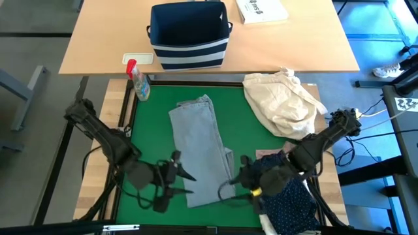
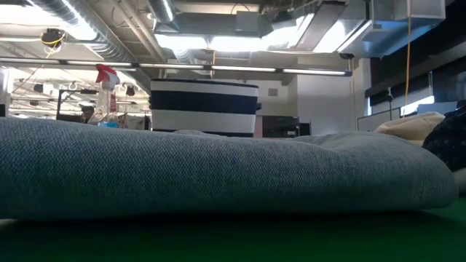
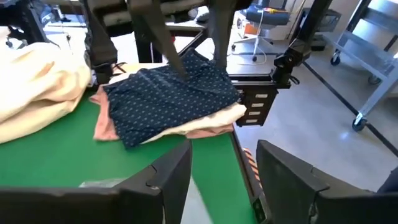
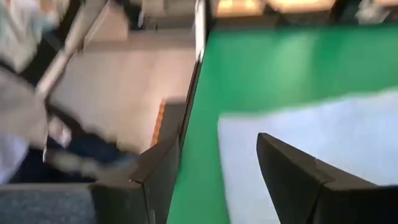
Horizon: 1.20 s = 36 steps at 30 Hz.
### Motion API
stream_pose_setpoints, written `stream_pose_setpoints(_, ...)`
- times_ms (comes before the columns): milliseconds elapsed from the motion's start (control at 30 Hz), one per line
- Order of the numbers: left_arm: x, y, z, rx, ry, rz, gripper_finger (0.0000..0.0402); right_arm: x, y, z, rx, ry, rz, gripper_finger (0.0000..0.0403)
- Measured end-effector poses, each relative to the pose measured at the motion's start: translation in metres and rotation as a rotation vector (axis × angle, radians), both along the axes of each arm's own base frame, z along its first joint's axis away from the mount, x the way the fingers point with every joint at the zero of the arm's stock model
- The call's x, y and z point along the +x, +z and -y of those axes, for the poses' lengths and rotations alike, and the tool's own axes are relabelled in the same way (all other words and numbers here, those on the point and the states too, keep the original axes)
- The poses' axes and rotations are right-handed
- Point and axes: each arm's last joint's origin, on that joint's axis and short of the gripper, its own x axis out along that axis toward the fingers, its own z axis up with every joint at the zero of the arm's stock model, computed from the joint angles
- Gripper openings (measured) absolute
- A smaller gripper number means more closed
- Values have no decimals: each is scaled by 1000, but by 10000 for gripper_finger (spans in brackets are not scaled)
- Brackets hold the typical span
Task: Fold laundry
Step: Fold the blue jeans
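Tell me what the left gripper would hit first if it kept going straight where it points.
Probably the folded jeans: the left gripper, open, points right toward their lower edge. Beyond them lie the right gripper and the dotted shirt. Its height over the mat is unclear.

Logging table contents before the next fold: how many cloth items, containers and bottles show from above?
Cloth items: 4 (grey jeans, cream bundle, navy dotted shirt, pink top)
Containers: 1 (striped bin)
Bottles: 1 (spray bottle)
Total: 6
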Motion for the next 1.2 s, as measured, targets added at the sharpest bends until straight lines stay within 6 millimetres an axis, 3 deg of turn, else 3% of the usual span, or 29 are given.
stream_pose_setpoints(233, 35, -19, 21, 51, 15, 10, 172, -8, -21, -2, -82, 44, -162, 218)
stream_pose_setpoints(467, 45, -52, 25, 12, 97, -158, 179, -4, -42, -4, -137, 48, -188, 218)
stream_pose_setpoints(767, 58, -124, 44, -5, 110, -487, 238, 26, -111, -23, -255, 61, -301, 218)
stream_pose_setpoints(1000, 60, -179, 71, 44, 94, -603, 235, 45, -171, -34, -418, 12, -393, 218)
stream_pose_setpoints(1200, 58, -208, 85, 68, 107, -655, 232, 56, -211, -41, -476, 3, -442, 218)
